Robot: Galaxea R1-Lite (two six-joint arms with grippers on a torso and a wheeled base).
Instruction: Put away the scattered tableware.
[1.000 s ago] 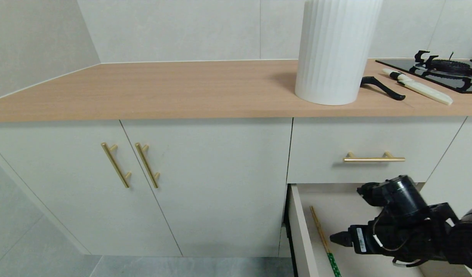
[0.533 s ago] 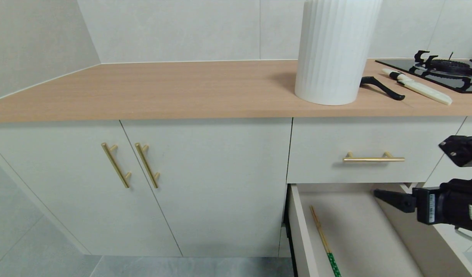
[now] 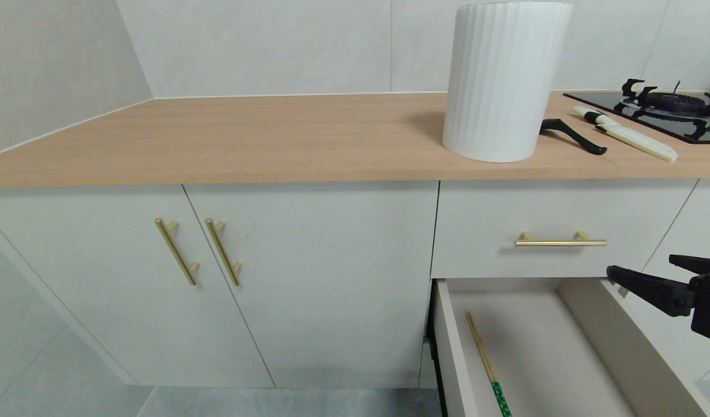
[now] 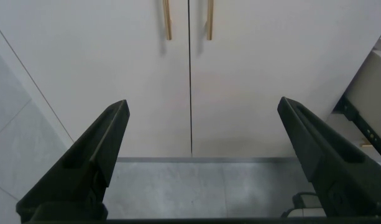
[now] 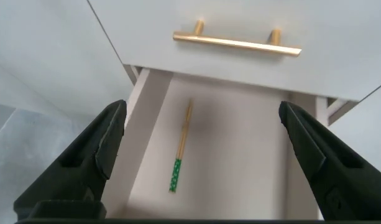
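A pair of wooden chopsticks (image 3: 483,362) with green ends lies in the open lower drawer (image 3: 450,347), along its left wall. In the right wrist view the chopsticks (image 5: 179,149) show below, on the drawer floor. My right gripper (image 3: 641,271) hangs open and empty above the drawer's right side, just under the closed upper drawer. On the counter lie a black-handled utensil (image 3: 572,136) and a white-sheathed knife (image 3: 624,133). My left gripper (image 4: 202,107) is open and empty, low down and facing the cabinet doors.
A tall white ribbed container (image 3: 500,81) stands on the wooden counter (image 3: 245,139), left of the utensils. A black gas hob (image 3: 668,107) sits at the far right. The upper drawer's gold handle (image 3: 560,241) and two gold door handles (image 3: 196,249) stick out from the cabinet front.
My right gripper has come up out of the drawer and drawn back to the right. The chopsticks stay in the drawer. The head view has shifted slightly.
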